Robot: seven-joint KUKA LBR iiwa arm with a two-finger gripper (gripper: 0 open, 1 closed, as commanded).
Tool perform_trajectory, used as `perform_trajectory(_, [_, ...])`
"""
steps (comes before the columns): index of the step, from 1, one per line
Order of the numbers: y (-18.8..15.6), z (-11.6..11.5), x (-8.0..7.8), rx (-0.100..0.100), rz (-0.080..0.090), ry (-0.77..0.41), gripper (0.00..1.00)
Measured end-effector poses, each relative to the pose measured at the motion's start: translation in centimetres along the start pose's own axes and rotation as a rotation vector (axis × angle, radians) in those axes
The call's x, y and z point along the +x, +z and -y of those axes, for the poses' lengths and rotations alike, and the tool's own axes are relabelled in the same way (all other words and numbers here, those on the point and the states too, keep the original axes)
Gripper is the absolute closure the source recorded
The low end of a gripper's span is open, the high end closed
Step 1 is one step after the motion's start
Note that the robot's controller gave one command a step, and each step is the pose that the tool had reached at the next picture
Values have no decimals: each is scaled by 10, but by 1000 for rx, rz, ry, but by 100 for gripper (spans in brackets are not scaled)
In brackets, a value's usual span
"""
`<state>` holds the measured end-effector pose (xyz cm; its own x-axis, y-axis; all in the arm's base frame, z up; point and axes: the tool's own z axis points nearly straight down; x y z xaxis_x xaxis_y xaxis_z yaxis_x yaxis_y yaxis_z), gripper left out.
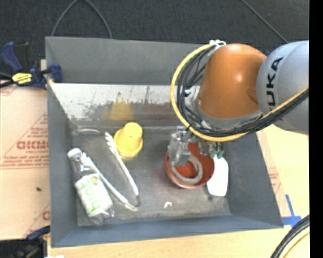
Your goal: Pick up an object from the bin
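Orange domed wrist cover [229,79] rides highest, and below it the tool [179,150], its opening impossible to tell, hangs at the left rim of a round red plastic bowl [196,172], probably light, stiff and best pinched at that rim, with a white plastic bottle [219,179] just right of it.

The grey metal bin [59,144] looked matt, its far wall scuffed and speckled. Near its left edge lay a clear glossy plastic bottle with green lettering [90,190] and translucent white plastic tongs [121,171]. The yellow plastic cup [129,140] looked smooth and dull. By the right edge a red round bowl [196,171] shone beside a smooth white plastic bottle [219,179]. The arm's orange cover [229,82] was glossy.
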<state>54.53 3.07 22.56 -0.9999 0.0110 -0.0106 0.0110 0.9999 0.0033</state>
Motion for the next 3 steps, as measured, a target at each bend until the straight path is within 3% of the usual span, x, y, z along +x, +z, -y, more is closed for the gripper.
perform_trajectory(1, [0,0,0,0,0,0,100])
perform_trajectory(2, [26,-43,7,-2,0,81,100])
perform_trajectory(3, [36,-24,36,1,4,103,100])
